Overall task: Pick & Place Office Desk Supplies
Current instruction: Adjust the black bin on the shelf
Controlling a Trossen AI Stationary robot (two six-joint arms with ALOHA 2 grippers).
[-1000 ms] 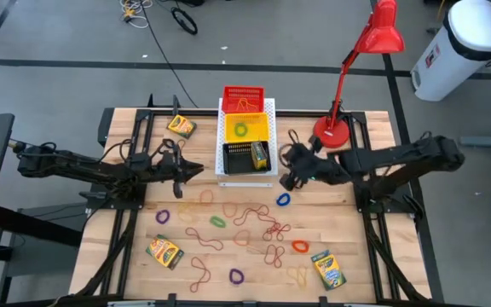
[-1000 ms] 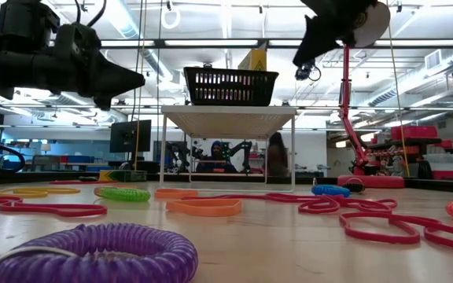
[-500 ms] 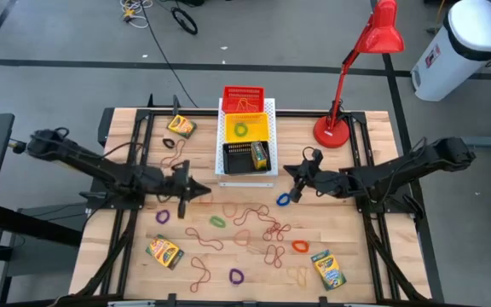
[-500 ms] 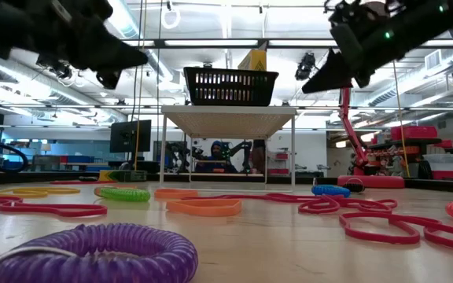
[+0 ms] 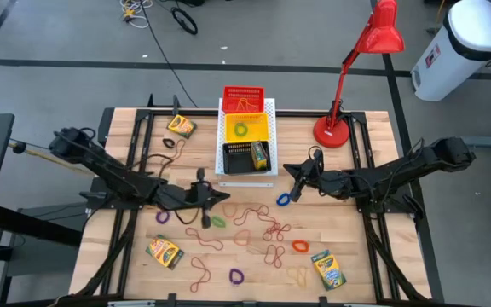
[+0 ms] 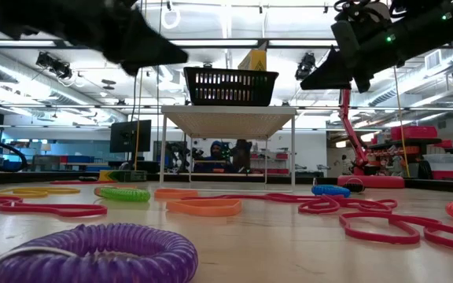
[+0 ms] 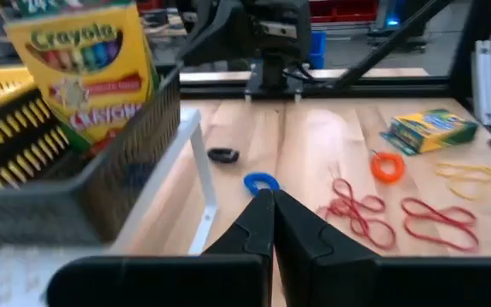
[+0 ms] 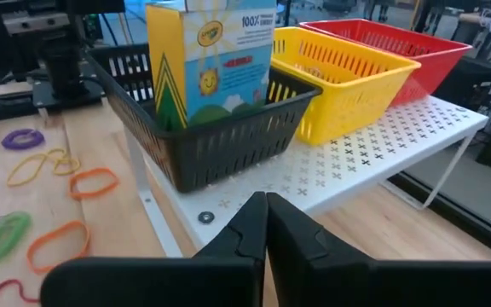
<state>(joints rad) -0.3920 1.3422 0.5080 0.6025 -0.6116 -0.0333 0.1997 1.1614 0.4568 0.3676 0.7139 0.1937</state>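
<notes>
I see my left gripper (image 5: 221, 197) with fingers pressed together, empty, green loop (image 5: 218, 222) just below; my right gripper (image 5: 289, 170) likewise closed, empty, blue loop (image 5: 283, 200) beside it on the worktop (image 5: 356, 256).

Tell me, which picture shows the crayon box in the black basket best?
The right wrist view: the crayon box stands upright, its back facing us. The left wrist view shows it blurred at the edge; from above it's tiny; the low view shows only its tip.

Pale wooden table (image 5: 356, 256), glossy red lamp (image 5: 373, 38).
</notes>
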